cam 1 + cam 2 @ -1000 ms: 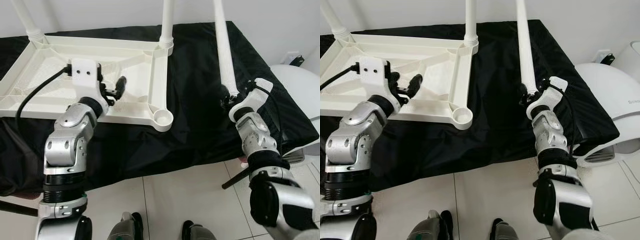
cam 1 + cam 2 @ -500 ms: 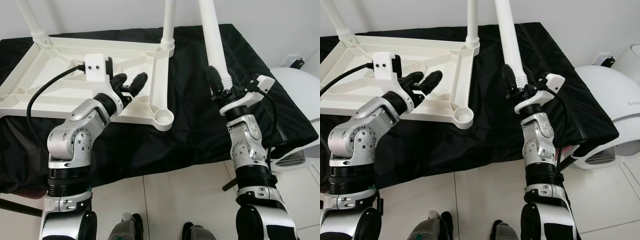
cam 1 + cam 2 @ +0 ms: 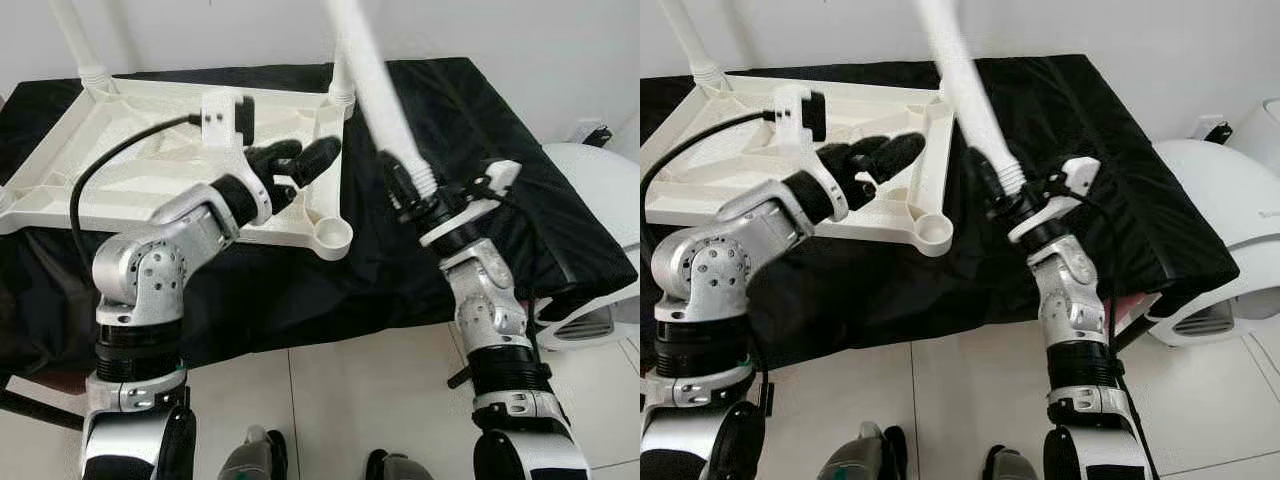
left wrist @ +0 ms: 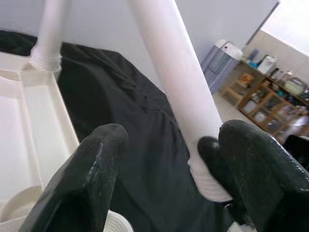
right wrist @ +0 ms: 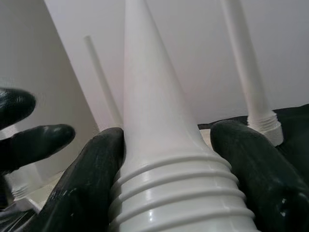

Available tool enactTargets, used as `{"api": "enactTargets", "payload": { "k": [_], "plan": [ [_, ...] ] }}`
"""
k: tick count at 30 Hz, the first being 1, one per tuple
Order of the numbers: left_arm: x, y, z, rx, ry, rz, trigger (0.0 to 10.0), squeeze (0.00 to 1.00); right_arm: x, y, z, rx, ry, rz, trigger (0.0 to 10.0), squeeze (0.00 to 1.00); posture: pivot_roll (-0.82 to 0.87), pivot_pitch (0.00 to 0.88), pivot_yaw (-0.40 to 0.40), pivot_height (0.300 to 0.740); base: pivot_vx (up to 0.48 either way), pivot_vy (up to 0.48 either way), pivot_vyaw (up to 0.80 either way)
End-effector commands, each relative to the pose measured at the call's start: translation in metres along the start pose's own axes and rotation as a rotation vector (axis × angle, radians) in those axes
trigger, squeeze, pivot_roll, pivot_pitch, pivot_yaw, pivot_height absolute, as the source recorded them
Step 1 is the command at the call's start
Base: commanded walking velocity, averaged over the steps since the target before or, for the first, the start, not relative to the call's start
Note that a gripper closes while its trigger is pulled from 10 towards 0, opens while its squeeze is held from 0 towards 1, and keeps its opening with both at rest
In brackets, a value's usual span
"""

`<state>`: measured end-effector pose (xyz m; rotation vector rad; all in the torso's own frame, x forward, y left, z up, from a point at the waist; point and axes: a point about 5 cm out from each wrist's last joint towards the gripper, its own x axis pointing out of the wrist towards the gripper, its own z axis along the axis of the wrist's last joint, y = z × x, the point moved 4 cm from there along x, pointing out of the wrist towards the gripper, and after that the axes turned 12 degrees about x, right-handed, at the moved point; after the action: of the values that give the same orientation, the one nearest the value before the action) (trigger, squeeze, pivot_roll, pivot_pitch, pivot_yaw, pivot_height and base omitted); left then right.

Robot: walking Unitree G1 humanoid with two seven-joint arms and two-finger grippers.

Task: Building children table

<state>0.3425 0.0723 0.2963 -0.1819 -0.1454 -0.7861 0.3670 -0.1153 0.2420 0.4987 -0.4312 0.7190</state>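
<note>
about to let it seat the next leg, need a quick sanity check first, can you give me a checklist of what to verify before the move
1. Grip on the loose leg: ok. The right gripper is shut on it just above the threaded end.
2. Target socket at the near corner of the upturned tabletop: ok, open and empty.
3. Leg lined up with the socket: not ok. The leg is tilted and its threaded end hangs to the right of the socket, over the black cloth.
4. Left gripper: ok, open, hovering over the tabletop's near right edge, holding nothing.
5. Fitted legs: cannot tell how tight they sit.
</note>
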Motion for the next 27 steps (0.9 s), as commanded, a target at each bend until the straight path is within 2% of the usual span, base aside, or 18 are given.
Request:
{"api": "enactTargets", "payload": {
  "k": [1, 6, 10, 27],
  "plan": [
    [-0.001, -0.019, 0.009, -0.01, -0.044, -0.246, 10.0, 0.0, -0.002, 0.005, 0.0, 0.002, 0.012, 0.043, 10.0, 0.0, 0.03, 0.074, -0.007, 0.74, 0.0, 0.0, 0.0],
    [0.004, -0.016, 0.018, -0.044, -0.059, -0.245, 10.0, 0.0, -0.003, 0.008, -0.002, 0.002, 0.036, 0.072, 10.0, 0.0, 0.03, 0.07, -0.007, 0.74, 0.0, 0.0, 0.0],
    [0.011, -0.009, 0.019, -0.124, -0.042, -0.228, 10.0, 0.0, -0.005, 0.015, -0.006, 0.011, 0.071, 0.118, 10.0, 0.0, 0.02, 0.069, -0.003, 0.74, 0.0, 0.0, 0.0],
    [0.023, 0.026, 0.038, -0.22, -0.065, -0.078, 10.0, 0.0, -0.011, 0.031, -0.017, 0.036, 0.139, 0.205, 10.0, 0.0, 0.02, 0.064, 0.0, 0.74, 0.0, 0.0, 0.0]
  ]
}}
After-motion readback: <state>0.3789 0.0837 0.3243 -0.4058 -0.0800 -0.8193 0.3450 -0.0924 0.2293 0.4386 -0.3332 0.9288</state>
